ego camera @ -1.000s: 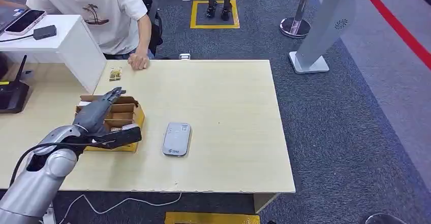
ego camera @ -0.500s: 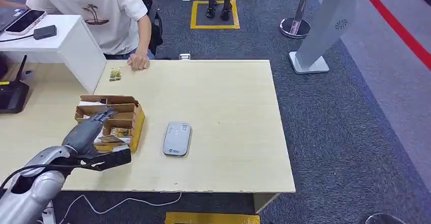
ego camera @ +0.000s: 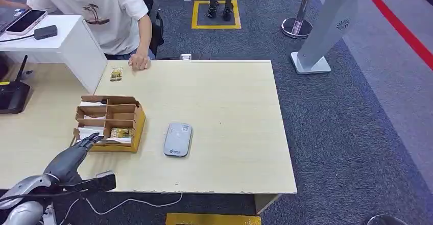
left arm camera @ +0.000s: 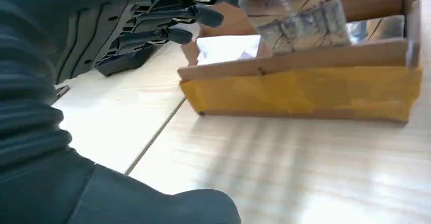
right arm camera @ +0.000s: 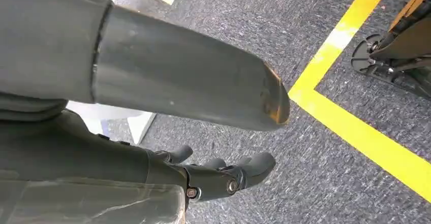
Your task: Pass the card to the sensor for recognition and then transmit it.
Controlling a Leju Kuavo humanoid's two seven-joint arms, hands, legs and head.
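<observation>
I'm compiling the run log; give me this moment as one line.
stage: drawing back from box | left hand: open, fingers at the cardboard box near corner | card: in box | sensor: untouched | right hand: hanging over floor

The robot hand point(left arm camera: 127, 26) comes in from nine o'clock, its dark fingers point(left arm camera: 178, 16) stretched out and apart toward one o'clock, holding nothing. Their tips lie near the corner of a cardboard box point(left arm camera: 305, 84) with a yellow front wall, which stands on the pale wooden surface point(left arm camera: 284, 168). A shiny card point(left arm camera: 300, 16) stands tilted in the box at twelve to one o'clock, just beside the fingertips. White paper point(left arm camera: 226, 49) lies in the next compartment. A seam runs across the surface toward seven o'clock.
</observation>
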